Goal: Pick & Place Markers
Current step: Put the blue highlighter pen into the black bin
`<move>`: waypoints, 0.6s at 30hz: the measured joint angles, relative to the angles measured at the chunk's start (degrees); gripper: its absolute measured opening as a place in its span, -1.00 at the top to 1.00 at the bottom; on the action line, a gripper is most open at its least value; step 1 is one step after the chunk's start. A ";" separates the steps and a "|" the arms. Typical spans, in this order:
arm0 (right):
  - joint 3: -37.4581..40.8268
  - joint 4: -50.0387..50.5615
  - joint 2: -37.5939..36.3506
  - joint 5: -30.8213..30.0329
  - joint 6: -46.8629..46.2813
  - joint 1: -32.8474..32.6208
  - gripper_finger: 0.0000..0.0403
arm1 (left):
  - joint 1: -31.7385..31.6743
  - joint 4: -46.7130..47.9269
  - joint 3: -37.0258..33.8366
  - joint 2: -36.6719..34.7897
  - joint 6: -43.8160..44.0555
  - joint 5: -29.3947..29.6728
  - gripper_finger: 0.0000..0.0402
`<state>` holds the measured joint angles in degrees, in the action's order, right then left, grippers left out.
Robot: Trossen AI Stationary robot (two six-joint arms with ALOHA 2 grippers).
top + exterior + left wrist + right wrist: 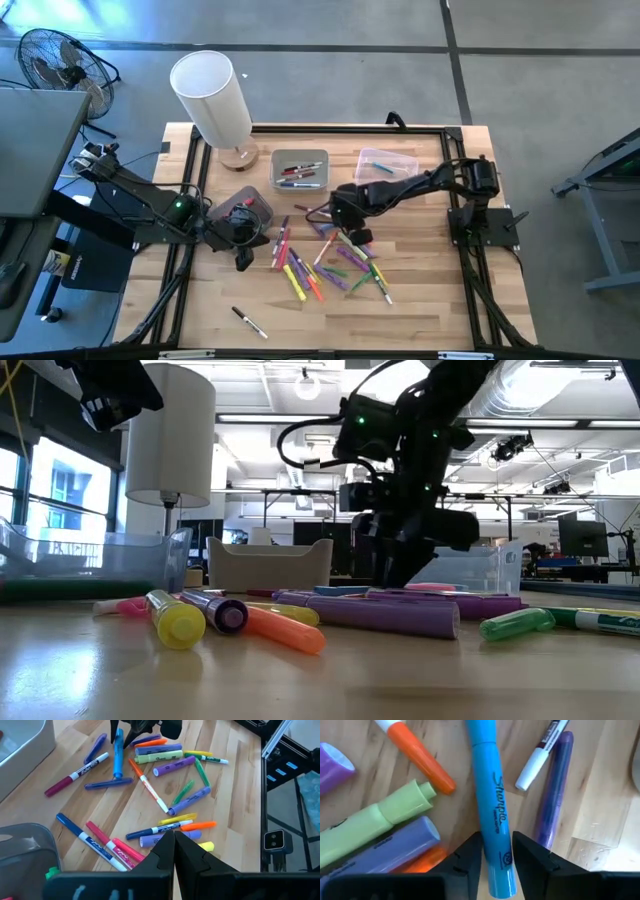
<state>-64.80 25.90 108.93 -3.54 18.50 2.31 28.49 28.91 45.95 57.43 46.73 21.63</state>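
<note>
Several coloured markers (pixel 320 262) lie scattered on the wooden table's middle; they also show in the low view (pixel 380 610) and the left wrist view (pixel 172 767). My right gripper (pixel 352 236) is down at the far side of the pile, closing on a blue highlighter (pixel 492 805). The highlighter also shows in the left wrist view (pixel 118 757). My left gripper (pixel 174 847) is shut and empty, above the table left of the pile (pixel 243 260). One black-and-white marker (pixel 250 322) lies alone near the front edge. My right gripper has the blue highlighter between its two fingers near one end (pixel 496 845). The fingers (pixel 470 855) come from above, pointing down, and lie across the barrel. The rest of the barrel reaches out over the table; whether it is lifted clear, I cannot tell.
A grey bin (pixel 300 168) with several markers and a clear bin (pixel 387 163) stand at the back of the table. Another grey bin (pixel 247 207) stands by my left arm. A white lamp (pixel 212 95) stands at the back left. A black frame (pixel 455 150) rims the table.
</note>
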 joint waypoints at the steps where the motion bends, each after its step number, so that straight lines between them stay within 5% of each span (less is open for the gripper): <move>1: 0.45 -0.62 -0.05 0.15 -0.14 -0.03 0.56 | 0.00 -0.02 0.00 0.00 0.01 0.00 1.00; 5: 1.23 -1.74 -0.18 0.05 -1.99 -0.02 0.74 | 0.00 -0.05 0.00 0.00 0.03 0.02 1.00; 12: 1.49 -0.45 -2.11 -1.92 -8.91 -0.22 0.74 | 0.00 -0.07 0.00 0.00 0.01 0.02 1.00; 18: 1.39 3.96 -10.76 -3.07 -15.04 -1.90 0.74 | 0.00 -0.08 0.00 0.02 0.01 0.02 1.00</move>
<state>-63.41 29.86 98.16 -6.62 3.46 0.41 28.49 28.83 45.95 57.45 46.74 21.65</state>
